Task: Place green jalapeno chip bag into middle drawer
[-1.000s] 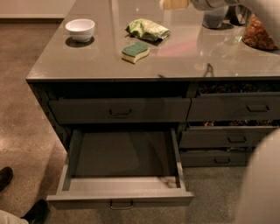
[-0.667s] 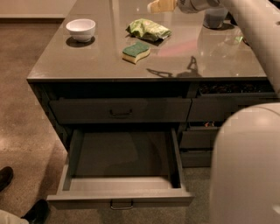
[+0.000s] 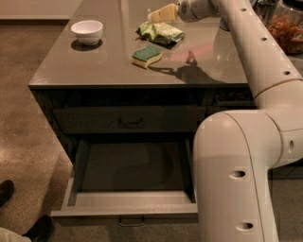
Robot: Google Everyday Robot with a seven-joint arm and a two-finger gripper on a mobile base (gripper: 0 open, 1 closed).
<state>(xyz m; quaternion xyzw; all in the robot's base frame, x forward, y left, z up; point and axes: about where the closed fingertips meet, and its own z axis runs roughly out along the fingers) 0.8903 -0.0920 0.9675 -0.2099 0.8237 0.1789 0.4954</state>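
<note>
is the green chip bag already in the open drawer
No, the green jalapeno chip bag lies on the counter, right by the gripper.

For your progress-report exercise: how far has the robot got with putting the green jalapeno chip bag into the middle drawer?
Done: the middle drawer stands pulled open. In hand: the gripper hovers close over the green jalapeno chip bag, which lies on the countertop beside the sponge. Left: grasp the bag, carry it down and release it in the drawer.
</note>
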